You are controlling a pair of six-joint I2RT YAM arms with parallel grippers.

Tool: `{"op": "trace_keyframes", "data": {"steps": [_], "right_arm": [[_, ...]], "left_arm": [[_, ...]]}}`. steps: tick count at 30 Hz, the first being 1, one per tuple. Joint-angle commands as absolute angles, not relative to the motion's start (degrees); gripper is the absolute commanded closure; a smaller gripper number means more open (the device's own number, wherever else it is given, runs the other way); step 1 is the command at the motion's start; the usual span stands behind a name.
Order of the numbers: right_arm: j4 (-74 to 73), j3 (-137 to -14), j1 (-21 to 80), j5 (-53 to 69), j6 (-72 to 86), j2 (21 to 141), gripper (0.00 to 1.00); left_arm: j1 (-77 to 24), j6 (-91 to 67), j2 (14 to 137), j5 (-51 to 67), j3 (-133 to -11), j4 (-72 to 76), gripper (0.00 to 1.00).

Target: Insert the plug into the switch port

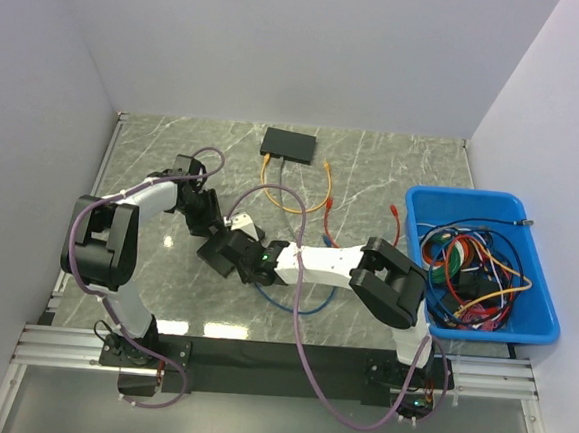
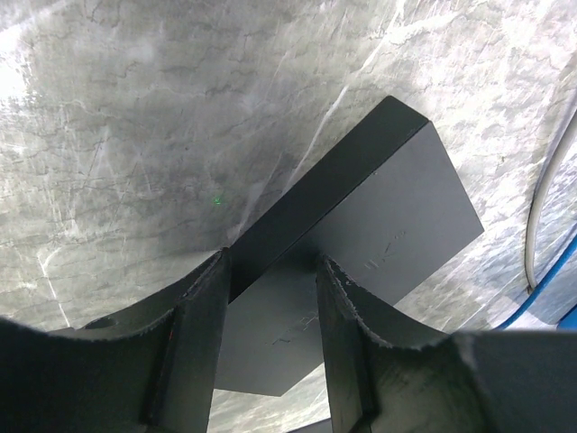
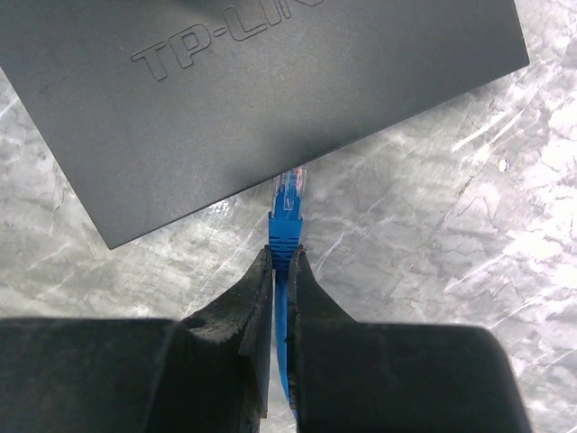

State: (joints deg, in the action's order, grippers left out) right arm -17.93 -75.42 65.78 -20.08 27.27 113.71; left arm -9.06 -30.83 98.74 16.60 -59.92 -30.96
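Blue bin sat along the right edge toward the near corner, stuffed with a tangle of cables in red, orange, black, blue and white, all looped over each other.

Both arms reached into the middle of the table, a bit left of centre. The right gripper was pinched tight on the blue cable just behind the plug. The plug pointed at the switch, with its clear tip right up against the side edge. Honestly couldn't tell if it was in a port or only touching. The rest of the blue cable curled on the table back toward the near edge.

The left gripper came in from the other side, its fingers part open with one tip over the top of the switch body, holding it flat on the table. The arms pretty much covered the switch in the top view.

Further back, an other switch lay near the middle of the far edge, with orange cable looping on the table in front of it.

The table was grey marble-look with pale veins, boxed in by plain white walls on the left, far and right sides.
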Motion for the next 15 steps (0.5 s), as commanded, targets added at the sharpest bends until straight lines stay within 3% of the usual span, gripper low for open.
{"op": "trace_keyframes", "data": {"steps": [1, 15], "right_arm": [[-11.87, -75.85, 64.86, -20.22, 23.65, 110.30, 1.00], [-7.30, -73.13, 64.95, -13.28, 16.61, 107.93, 1.00]], "left_arm": [[-10.11, -29.88, 99.67, 17.05, -60.91, -34.72, 0.52], [-11.69, -28.48, 100.72, 16.61, -61.52, -35.16, 0.52]]}}
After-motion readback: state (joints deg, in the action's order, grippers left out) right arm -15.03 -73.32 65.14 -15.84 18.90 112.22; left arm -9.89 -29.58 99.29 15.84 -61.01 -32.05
